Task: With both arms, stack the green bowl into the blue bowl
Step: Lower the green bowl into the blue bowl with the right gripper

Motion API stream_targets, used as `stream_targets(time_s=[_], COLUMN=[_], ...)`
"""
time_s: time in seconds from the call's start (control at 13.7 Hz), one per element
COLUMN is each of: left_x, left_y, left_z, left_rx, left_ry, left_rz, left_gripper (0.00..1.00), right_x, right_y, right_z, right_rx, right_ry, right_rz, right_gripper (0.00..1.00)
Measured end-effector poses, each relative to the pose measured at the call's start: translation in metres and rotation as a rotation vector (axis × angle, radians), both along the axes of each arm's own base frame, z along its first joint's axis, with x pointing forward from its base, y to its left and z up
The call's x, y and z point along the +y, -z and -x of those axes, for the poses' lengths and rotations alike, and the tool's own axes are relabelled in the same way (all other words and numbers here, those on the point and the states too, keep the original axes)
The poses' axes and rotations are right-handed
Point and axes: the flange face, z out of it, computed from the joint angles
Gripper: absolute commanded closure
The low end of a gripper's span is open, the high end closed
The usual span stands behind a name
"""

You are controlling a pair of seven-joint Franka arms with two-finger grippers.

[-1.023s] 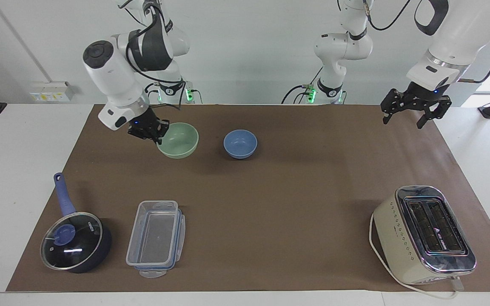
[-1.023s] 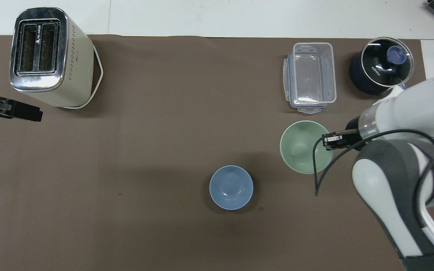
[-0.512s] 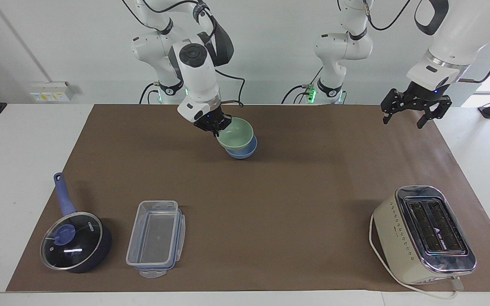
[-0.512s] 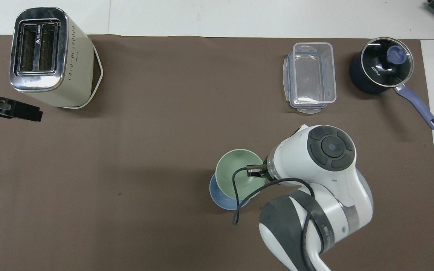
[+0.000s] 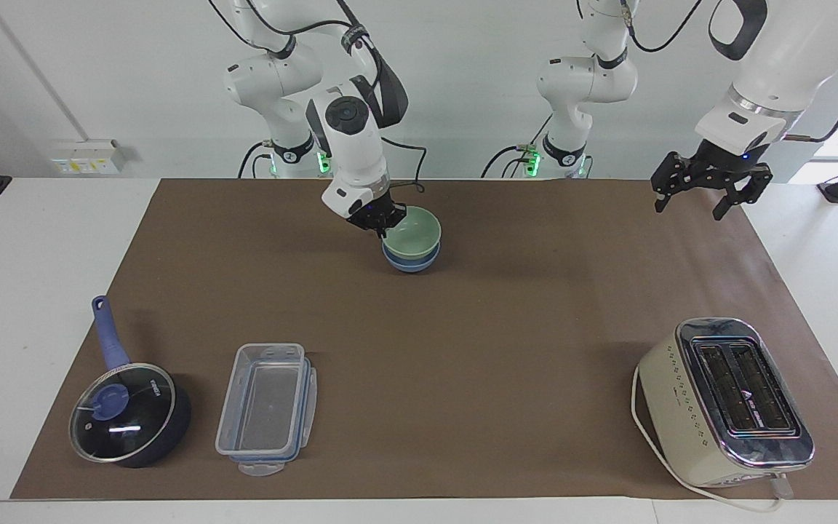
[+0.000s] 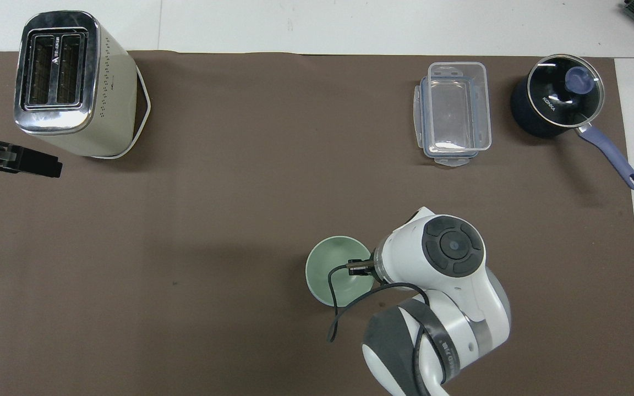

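Observation:
The pale green bowl (image 5: 414, 228) sits nested in the light blue bowl (image 5: 410, 263), near the robots' edge of the brown mat at mid table. My right gripper (image 5: 383, 225) is shut on the green bowl's rim, on the side toward the right arm's end. In the overhead view the green bowl (image 6: 332, 269) covers the blue bowl completely, and the right gripper (image 6: 359, 268) shows at its rim under the white wrist. My left gripper (image 5: 689, 209) waits open and holding nothing, raised over the mat's corner at the left arm's end.
A cream toaster (image 5: 727, 402) stands far from the robots at the left arm's end. A clear lidded food container (image 5: 268, 407) and a dark-blue glass-lidded saucepan (image 5: 128, 413) sit far from the robots at the right arm's end.
My right arm carried the green bowl from the right arm's end over to the blue bowl and lowered it into it. The left arm has not moved.

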Motion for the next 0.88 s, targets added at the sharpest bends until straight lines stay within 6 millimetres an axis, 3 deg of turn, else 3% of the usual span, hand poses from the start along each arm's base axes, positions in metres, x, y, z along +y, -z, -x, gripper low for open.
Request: stream_targets(time_s=[0.88], left_x=[0.0], left_y=[0.0], left_z=[0.0], left_rx=[0.0], left_ry=[0.0], left_rz=[0.0], left_gripper=[0.0], right_x=[0.0], right_y=[0.02], right_z=[0.003], right_rx=[0.0], right_ry=[0.037], right_rz=[-0.033], right_gripper=[1.0])
